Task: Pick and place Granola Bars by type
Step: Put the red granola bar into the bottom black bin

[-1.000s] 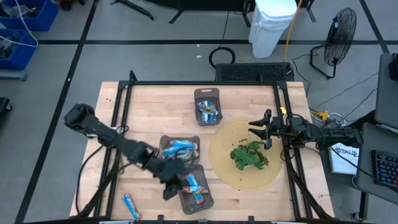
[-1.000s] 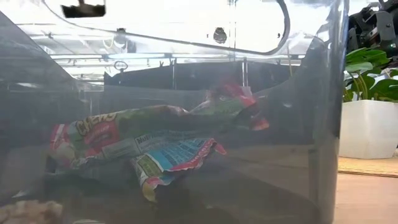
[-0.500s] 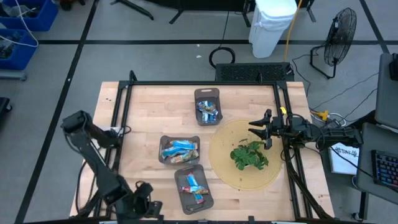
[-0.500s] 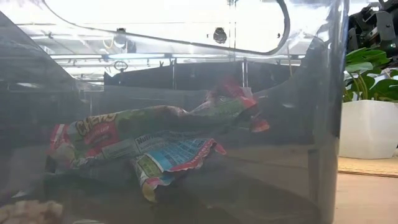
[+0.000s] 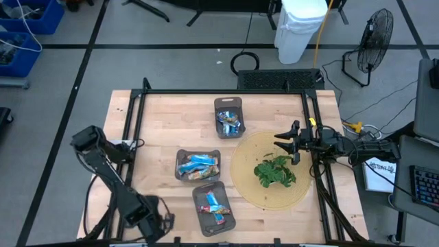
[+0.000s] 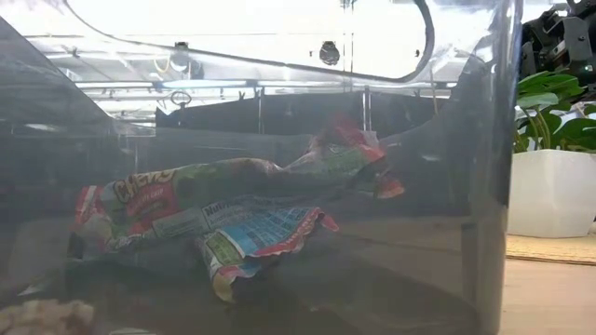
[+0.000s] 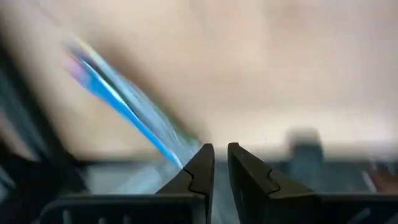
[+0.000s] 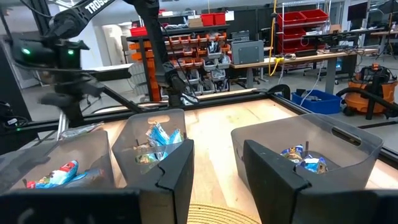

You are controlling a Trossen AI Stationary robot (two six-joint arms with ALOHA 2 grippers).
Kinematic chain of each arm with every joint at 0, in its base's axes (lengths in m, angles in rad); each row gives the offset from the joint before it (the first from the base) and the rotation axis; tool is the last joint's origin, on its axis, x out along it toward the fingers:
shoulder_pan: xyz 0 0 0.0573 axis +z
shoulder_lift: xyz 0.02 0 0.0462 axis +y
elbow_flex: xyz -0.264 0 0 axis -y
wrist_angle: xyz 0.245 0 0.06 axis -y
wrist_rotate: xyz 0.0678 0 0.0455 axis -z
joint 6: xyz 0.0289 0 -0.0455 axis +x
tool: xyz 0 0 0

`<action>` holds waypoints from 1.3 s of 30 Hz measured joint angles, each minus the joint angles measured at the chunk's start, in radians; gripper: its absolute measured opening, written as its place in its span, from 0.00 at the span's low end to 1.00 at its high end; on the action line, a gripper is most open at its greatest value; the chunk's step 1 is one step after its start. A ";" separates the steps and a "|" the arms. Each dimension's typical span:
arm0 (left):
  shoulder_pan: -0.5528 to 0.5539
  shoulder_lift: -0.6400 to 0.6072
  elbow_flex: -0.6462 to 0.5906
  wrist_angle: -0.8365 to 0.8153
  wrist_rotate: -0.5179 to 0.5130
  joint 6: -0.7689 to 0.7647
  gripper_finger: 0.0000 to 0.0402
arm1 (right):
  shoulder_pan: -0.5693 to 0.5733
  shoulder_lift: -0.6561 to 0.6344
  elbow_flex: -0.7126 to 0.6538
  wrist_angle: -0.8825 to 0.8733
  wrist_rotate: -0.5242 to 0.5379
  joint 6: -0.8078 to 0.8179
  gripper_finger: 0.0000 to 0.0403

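Now left gripper (image 7: 215, 163) sits at near-left table corner, fingers nearly together, beside a loose blue granola bar (image 7: 124, 106). Right gripper (image 8: 214, 162), fingers apart, waits far right by plant (image 5: 276, 171).

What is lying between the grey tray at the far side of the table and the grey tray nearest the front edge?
In the high view, a third grey tray of blue-wrapped granola bars lies between the far tray and the front tray.
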 joint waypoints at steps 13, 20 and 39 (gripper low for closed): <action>0.001 -0.001 0.000 -0.185 0.079 0.101 0.13 | 0.000 0.000 0.000 0.000 0.000 0.000 0.32; -0.041 -0.002 -0.004 -0.157 -0.010 0.142 0.13 | 0.000 0.000 0.000 0.000 0.000 0.000 0.32; 0.012 0.101 -0.005 -0.088 0.194 0.043 0.38 | 0.000 0.000 0.000 -0.001 0.000 0.000 0.32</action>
